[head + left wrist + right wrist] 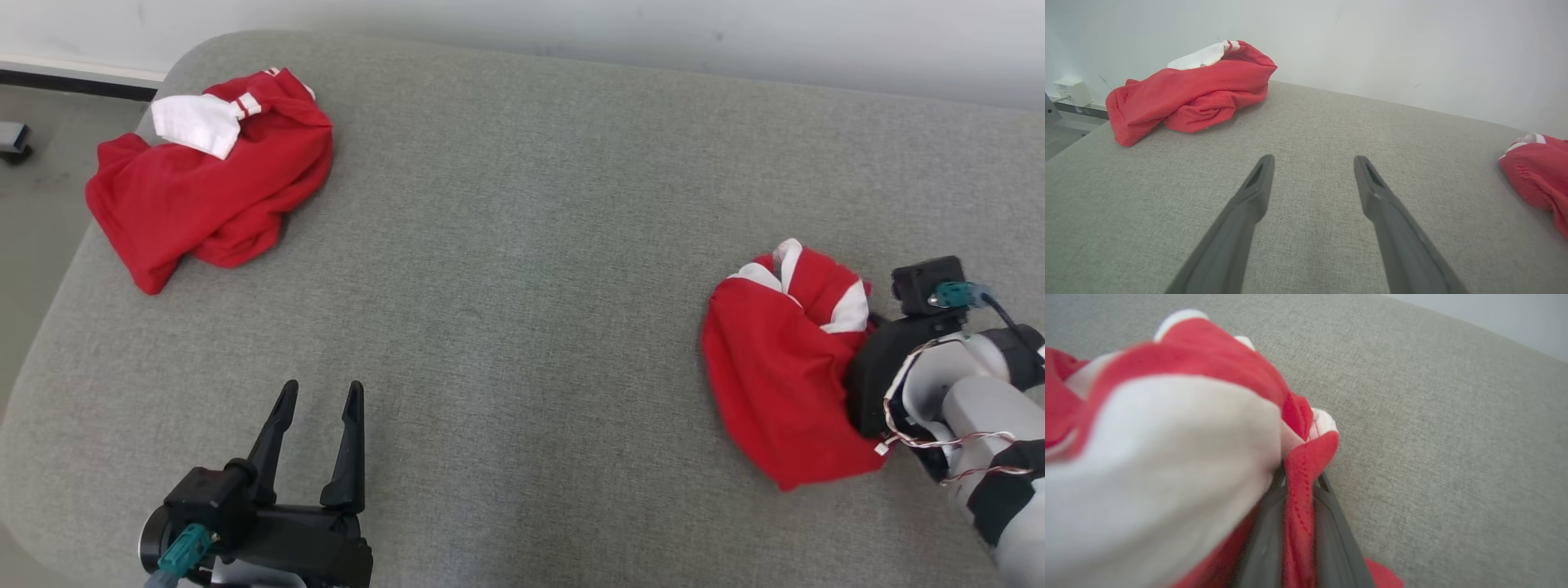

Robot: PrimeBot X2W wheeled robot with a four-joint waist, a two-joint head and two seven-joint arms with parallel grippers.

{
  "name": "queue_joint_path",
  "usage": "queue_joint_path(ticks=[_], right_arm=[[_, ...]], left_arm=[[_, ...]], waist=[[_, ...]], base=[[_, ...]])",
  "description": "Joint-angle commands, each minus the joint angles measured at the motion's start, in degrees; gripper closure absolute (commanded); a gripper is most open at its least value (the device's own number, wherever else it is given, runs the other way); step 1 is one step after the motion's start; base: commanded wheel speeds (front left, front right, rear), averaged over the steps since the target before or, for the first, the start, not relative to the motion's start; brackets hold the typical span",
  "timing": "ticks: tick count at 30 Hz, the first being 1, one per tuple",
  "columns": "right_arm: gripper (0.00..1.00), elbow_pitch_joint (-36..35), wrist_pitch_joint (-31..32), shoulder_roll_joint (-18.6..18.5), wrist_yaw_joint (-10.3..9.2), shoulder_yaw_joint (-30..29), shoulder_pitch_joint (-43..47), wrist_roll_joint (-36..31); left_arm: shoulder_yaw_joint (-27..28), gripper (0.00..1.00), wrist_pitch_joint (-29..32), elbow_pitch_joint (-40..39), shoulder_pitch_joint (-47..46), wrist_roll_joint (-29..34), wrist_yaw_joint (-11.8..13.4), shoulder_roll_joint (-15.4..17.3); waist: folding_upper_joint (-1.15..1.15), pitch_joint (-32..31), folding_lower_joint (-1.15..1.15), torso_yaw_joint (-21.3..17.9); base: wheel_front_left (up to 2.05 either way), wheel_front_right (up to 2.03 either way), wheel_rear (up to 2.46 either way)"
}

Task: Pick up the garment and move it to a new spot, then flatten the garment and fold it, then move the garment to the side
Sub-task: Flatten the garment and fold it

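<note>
A crumpled red garment (775, 367) with white trim lies at the right of the grey padded surface (522, 269). My right gripper (864, 366) reaches into its right side. In the right wrist view the two dark fingers (1331, 526) are shut on a stitched red fold of the garment (1299, 486), and bunched red and white cloth rises blurred on the left. My left gripper (321, 390) hovers open near the front left with nothing between its fingers, far from the garment. The left wrist view shows this gripper (1312, 163) over bare fabric, with the garment's edge (1539, 171) at the far right.
A second crumpled red and white garment (212, 180) lies at the back left corner, also seen as a heap (1188, 98) in the left wrist view. A pale wall (653, 33) runs behind the surface. The floor (33, 188) drops off past the rounded left edge.
</note>
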Motion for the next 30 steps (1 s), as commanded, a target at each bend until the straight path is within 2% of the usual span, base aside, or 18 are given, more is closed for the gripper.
queue_joint_path(ticks=[1, 8, 13, 18, 23, 30], right_arm=[[1.00, 1.8, -2.2, -1.7, -0.25, 0.0, -0.2, -0.1], [1.00, 4.3, -15.6, -0.6, -0.20, -1.7, -4.1, -2.5], [1.00, 2.2, -18.8, 0.3, -0.20, -2.2, -2.8, -5.1], [1.00, -7.5, -18.9, 0.7, -0.20, -7.0, 0.8, -8.7], [1.00, -17.2, -18.9, 3.0, -0.20, -10.9, 4.3, -13.8], [1.00, -25.4, -18.8, 6.9, -0.20, -8.5, 5.0, -19.0]], left_arm=[[0.1, 0.00, -0.1, 0.2, -0.7, -0.1, 0.3, 0.0], [1.7, 0.00, -0.1, 0.5, 0.4, 0.5, 0.2, 0.0], [3.6, 0.00, -0.1, 0.7, 1.6, 1.3, -0.4, 0.0], [4.2, 0.00, -0.1, 0.1, 2.3, 2.2, -0.5, 0.0], [4.3, 0.00, -0.1, 0.0, 3.0, 2.5, -0.7, 0.0], [4.8, 0.00, -0.1, -0.4, 4.1, 1.7, -0.7, 0.0]], waist=[[0.00, -0.2, 0.00, -0.3], [0.00, -2.0, 0.00, -2.3], [0.00, -4.0, 0.00, -4.6], [0.00, -6.0, 0.00, -6.2], [0.00, -7.6, 0.00, -6.4], [0.00, -8.4, 0.00, -5.5]], base=[[0.00, 0.00, 0.00], [0.00, 0.00, 0.00], [0.00, 0.00, 0.00], [0.00, 0.00, 0.00], [0.00, 0.00, 0.00], [0.00, 0.00, 0.00]])
